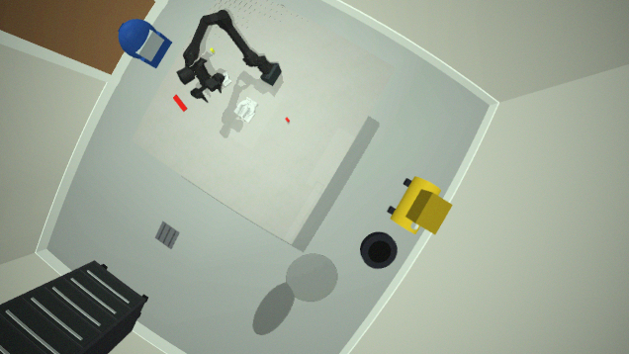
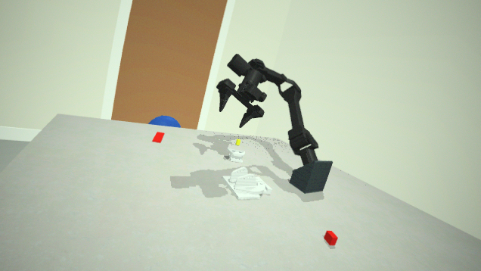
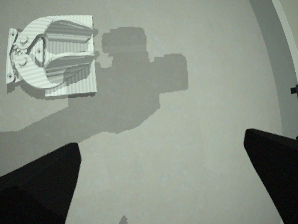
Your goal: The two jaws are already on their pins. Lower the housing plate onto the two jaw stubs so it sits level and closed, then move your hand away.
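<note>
Near the white jaw assembly (image 1: pixel 245 110) (image 2: pixel 247 186) (image 3: pixel 70 55), the small white housing plate (image 1: pixel 226 78) (image 2: pixel 237 154) lies apart on the pale worktop (image 1: pixel 277 178) (image 2: pixel 113 216) (image 3: pixel 210 175); above the worktop, the end effector (image 1: pixel 214 97) (image 2: pixel 231 119) (image 3: pixel 165 145) hangs released. Far beyond the assembly stands a brown door (image 1: pixel 74 5) (image 2: pixel 170 45).

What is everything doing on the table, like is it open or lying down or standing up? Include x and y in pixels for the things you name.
Pincer (image 1: pixel 214 96) (image 2: pixel 231 119) (image 3: pixel 165 145): open, holding nothing, above the table.
Arm (image 1: pixel 236 35) (image 2: pixel 296 111): raised and bent.
White piece with two jaws (image 1: pixel 245 110) (image 2: pixel 247 183) (image 3: pixel 75 60): resting on the table.
Small white part (image 1: pixel 226 79) (image 2: pixel 237 154): resting apart from it.
Flat red piece (image 1: pixel 180 103) (image 2: pixel 158 137): lying flat.
Small red block (image 1: pixel 287 120) (image 2: pixel 330 238): on the table.
</note>
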`<state>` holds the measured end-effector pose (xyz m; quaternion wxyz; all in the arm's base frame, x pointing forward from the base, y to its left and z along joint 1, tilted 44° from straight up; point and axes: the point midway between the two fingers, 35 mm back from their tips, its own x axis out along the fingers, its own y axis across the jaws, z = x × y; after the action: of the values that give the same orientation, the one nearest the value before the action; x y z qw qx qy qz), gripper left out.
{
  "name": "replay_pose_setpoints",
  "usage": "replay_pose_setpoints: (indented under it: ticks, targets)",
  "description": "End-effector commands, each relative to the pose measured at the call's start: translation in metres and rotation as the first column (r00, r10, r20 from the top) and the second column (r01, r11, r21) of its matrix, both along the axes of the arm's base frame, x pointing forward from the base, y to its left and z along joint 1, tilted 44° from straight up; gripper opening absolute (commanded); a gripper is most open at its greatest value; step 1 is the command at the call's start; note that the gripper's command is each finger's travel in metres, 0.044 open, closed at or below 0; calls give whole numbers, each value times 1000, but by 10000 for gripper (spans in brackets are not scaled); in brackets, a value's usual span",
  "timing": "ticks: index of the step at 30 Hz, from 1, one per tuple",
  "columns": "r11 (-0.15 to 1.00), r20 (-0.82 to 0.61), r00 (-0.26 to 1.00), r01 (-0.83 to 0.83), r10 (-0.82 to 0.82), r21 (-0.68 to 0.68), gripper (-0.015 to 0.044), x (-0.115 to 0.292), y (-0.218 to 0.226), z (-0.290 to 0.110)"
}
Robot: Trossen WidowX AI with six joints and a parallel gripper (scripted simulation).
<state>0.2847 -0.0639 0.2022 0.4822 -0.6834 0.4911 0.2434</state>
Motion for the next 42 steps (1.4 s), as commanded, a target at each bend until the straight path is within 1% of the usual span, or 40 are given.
replay_pose_setpoints:
  ticks: [1,12,24,29,35,42]
  targets:
    - [996,-16,997,81,-81,-30,440,-16,-19,2]
    - [940,-79,942,314,-326,-131,440,-71,-68,8]
    - [819,-128,821,517,-557,-251,440,-138,-103,17]
    - [811,-130,812,526,-568,-257,440,-142,-105,17]
    - [810,-128,813,526,-568,-259,440,-146,-131,-9]
    - [810,-128,813,526,-568,-259,440,-147,-135,-13]
